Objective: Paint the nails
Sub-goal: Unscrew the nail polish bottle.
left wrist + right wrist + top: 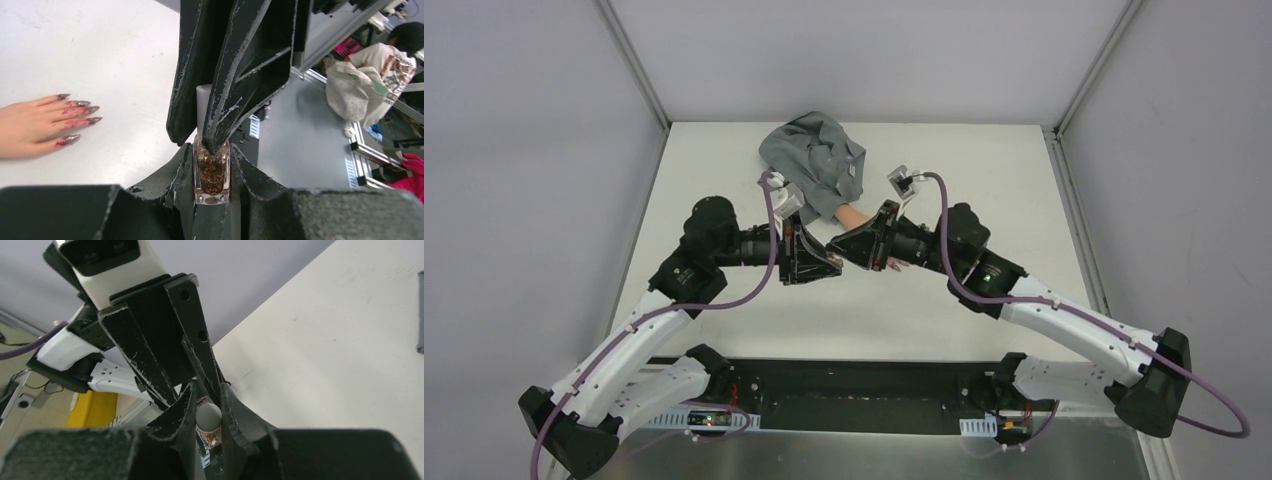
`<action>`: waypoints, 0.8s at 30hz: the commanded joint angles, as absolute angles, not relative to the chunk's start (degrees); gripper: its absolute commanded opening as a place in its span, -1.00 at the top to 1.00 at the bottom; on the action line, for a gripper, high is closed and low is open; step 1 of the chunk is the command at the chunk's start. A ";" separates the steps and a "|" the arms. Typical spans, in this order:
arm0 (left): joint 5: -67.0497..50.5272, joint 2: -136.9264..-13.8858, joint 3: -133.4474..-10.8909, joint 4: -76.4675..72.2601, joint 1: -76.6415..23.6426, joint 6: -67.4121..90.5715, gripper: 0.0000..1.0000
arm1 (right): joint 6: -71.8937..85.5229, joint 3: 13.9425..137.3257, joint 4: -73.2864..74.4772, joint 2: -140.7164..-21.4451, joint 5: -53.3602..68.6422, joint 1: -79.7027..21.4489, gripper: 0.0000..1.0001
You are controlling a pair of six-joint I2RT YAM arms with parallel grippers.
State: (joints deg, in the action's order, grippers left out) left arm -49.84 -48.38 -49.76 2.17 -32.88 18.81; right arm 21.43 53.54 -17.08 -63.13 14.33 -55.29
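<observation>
Nails [81, 103]: long, pointed, metallic silver-bronze, with smeared red colour running back onto the fingers. They tip the fake hand [25, 130], which lies flat about mid-table, fingertips toward the near edge. The grey sleeve [814, 160] is bunched toward the far edge of the table [984, 150].

Polish bottle [212, 175]: small clear body, brown glittery fill. It is held off the table just beside the hand, on its near side, well clear of the nails.

Left gripper [212, 155]: fingers drawn in narrow and clamped on the bottle's glass body.
Right gripper [207, 400]: fingers pinched on the white cap [204, 97], coming at it from the opposite side. The two grippers meet nose to nose, in line with the bottle.

Judgement: the step in hand is work at the cap. The cap sits on the neck; whether it is being loosened or tightened cannot be told.

Notes for doing it well:
- The left grip should only hold and resist twist; the glass is slick and could spin in the pads.
- The right wrist should turn about the bottle's own axis. An off-axis pull would lever the bottle out of the left fingers.
- If the cap comes off, draw straight along the neck so the brush clears without dragging polish over the rim.
- Keep the bottle upright enough not to spill near the sleeve.
</observation>
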 commanded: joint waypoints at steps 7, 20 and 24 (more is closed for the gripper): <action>-63.29 -47.14 -51.85 -4.39 -30.94 23.55 1.00 | 20.16 51.71 -21.35 -58.18 27.43 -50.41 1.00; -53.64 -44.64 -48.88 -4.66 -30.94 20.12 1.00 | 29.44 50.07 -20.17 -54.02 6.43 -50.38 -0.34; -44.59 -43.19 -47.21 -4.13 -30.94 19.43 1.00 | 33.38 50.50 -19.02 -54.90 1.25 -50.90 -0.66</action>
